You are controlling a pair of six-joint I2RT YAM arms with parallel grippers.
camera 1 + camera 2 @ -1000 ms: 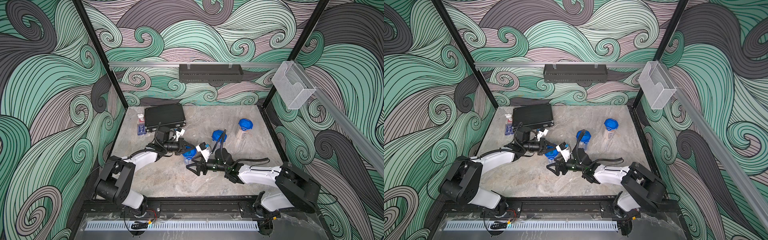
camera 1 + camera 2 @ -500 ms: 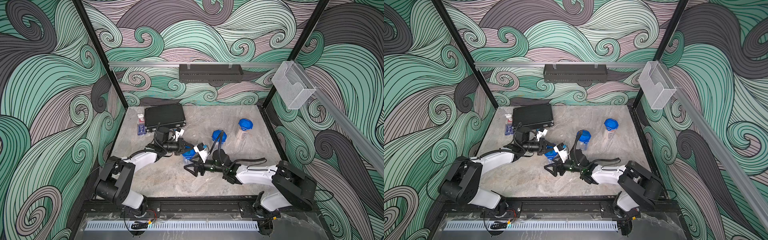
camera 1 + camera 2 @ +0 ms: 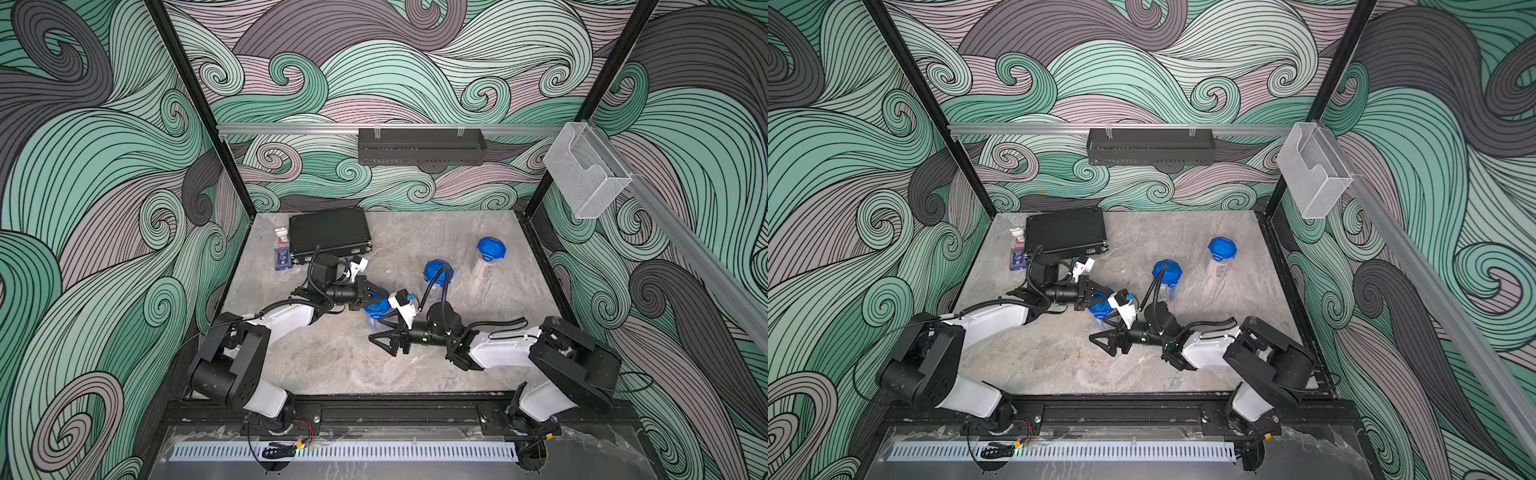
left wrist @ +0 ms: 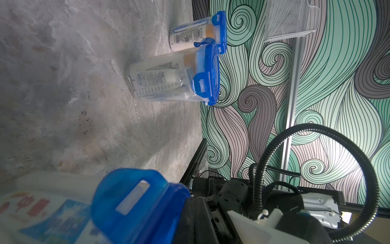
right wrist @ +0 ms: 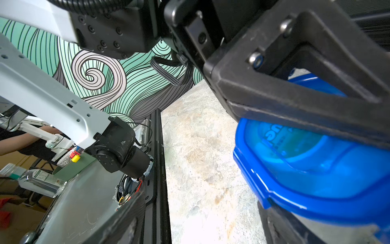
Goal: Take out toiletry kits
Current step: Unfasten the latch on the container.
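Across the grey stone-look table (image 3: 332,365) — two white-and-black arms reaching inward from the front rail, left arm (image 3: 286,318) and right arm (image 3: 498,349), wrists close together near the middle.

At the back left corner: black ribbed case (image 3: 330,232), lying flat, lid down.

To the right of the case, in both top views: three clear jars with blue clip lids, all upright, all lidded.
- Toward the right edge, well apart from both arms: far jar (image 3: 490,255).
- Near the table's centre: middle jar (image 3: 437,279).
- Between the two wrists: near jar (image 3: 377,309).

On the near jar's lid (image 5: 316,169): left gripper (image 3: 374,296), jaws closed. One black finger (image 5: 295,109) lying across the lid top in the right wrist view. A lid flap pinched between the jaws.

Just in front of the near jar's base: right gripper (image 3: 384,343), jaws spread wide, nothing between them.

Beside the case's left edge: pump bottle (image 3: 282,249), white head, blue label.

Inside the jars — toiletry kits (image 4: 156,78), with white tubes and orange caps visible through the clear walls in the left wrist view.
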